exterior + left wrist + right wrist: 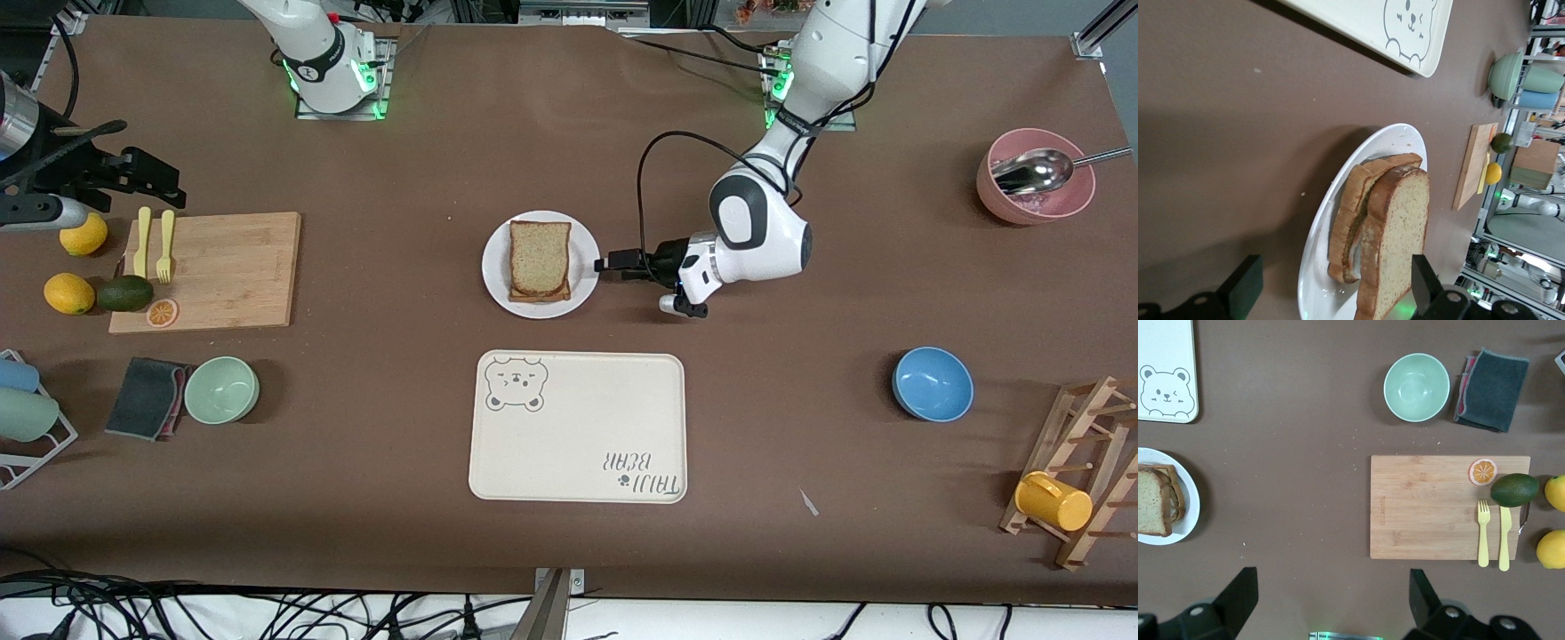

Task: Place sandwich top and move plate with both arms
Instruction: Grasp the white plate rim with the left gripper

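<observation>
Reaching low, left gripper [601,264] spread wide at plate's [498,283] 3 o'clock rim | sandwich top [539,256] stacked on plate, 12 o'clock of tray [578,471] | right gripper [1328,600] wide, high over cutting board [1431,513], waiting.

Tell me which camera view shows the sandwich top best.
The front view: the sandwich top shows whole from above, on the lower slice on the plate. The left wrist view catches it close and edge-on, partly cut off by the left gripper. The right wrist view shows only part, at the picture's edge.
</observation>
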Robot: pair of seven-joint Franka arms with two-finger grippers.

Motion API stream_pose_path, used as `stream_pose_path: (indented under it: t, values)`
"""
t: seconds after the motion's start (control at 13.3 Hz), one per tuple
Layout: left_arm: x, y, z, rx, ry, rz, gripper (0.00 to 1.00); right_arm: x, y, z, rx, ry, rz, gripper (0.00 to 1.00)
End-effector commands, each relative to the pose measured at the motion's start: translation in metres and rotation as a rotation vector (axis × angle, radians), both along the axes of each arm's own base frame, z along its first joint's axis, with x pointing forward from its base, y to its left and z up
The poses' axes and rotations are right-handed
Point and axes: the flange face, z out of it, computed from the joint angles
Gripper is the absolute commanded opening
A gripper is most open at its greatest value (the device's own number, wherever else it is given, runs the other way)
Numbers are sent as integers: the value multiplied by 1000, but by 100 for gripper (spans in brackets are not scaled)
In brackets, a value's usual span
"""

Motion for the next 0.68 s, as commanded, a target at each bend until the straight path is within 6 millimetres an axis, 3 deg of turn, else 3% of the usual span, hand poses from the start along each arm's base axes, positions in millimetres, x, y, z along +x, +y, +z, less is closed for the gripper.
stream_pose_path:
  t: [0.0,0.23,0.45,0.6]
  values:
    - [-10,-17,-17,-30,-18,21,97,-3,-2,2,-1,-3,-1,100]
    - [-12,-20,-17,-32,-19,18,89,-3,-2,2,-1,-3,-1,100]
    - [-14,-20,-22,-31,-37,1,59,-3,-2,2,-1,-3,-1,100]
    - [-17,-18,-31,-27,-58,-18,55,-3,-2,2,-1,-3,-1,100]
